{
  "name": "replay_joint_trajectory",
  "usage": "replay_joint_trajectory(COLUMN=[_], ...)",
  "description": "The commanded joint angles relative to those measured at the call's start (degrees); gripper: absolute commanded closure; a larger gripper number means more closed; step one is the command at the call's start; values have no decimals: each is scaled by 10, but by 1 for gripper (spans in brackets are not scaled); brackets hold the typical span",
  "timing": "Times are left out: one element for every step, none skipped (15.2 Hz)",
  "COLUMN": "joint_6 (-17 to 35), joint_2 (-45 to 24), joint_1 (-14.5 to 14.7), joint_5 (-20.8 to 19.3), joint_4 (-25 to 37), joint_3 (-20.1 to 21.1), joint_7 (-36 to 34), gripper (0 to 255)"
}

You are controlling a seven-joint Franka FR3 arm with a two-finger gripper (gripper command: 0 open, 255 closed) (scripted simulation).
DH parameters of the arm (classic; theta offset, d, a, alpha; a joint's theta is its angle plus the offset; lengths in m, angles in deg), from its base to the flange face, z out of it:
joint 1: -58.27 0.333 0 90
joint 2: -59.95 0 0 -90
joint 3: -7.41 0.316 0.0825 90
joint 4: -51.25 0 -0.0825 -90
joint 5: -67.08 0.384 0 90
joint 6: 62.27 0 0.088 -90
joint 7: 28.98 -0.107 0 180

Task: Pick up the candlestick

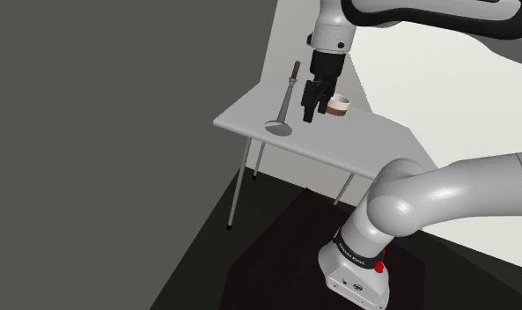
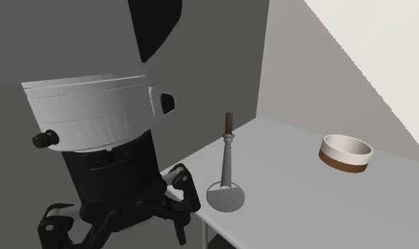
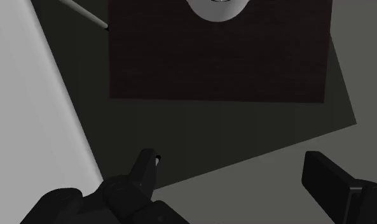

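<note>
A slim grey candlestick (image 1: 286, 99) with a brown top and a round base stands upright near the corner of the white table (image 1: 356, 141). In the second exterior view the candlestick (image 2: 227, 168) rises just right of my black gripper (image 2: 123, 212). My gripper (image 1: 311, 112) hangs in the air between the candlestick and a bowl, touching neither. Its fingers (image 3: 146, 167) stand wide apart in the wrist view, and the gripper (image 3: 234, 175) holds nothing. Beneath it lie the table's edge and the floor.
A white bowl (image 1: 340, 105) with a brown base sits on the table right of the gripper in the shoulder view; the bowl (image 2: 345, 153) is also clear of the candlestick. A dark rug (image 3: 219, 57) lies on the floor under the arm's stand (image 1: 356, 277). Grey walls close in behind the table.
</note>
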Motion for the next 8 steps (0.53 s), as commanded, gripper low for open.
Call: replay_joint_trajectory(joint_6=[0,13,26,39,52,65,77,90], joint_2=[0,-8,-16,-25,-35,-44,-55,-66], joint_1=[0,-4,-7,-10,-13,-15,-18,-20], joint_5=[0,-8,-16,-22,-28,-34,-39,-42], joint_4=[0,4,8,13,19,25,32,39], joint_3=[0,-12,-23,-35,-46,-58,-69,-80], joint_7=[0,12,25,37,49,61,73,86], gripper=[0,0,0,0,0,0,0,0])
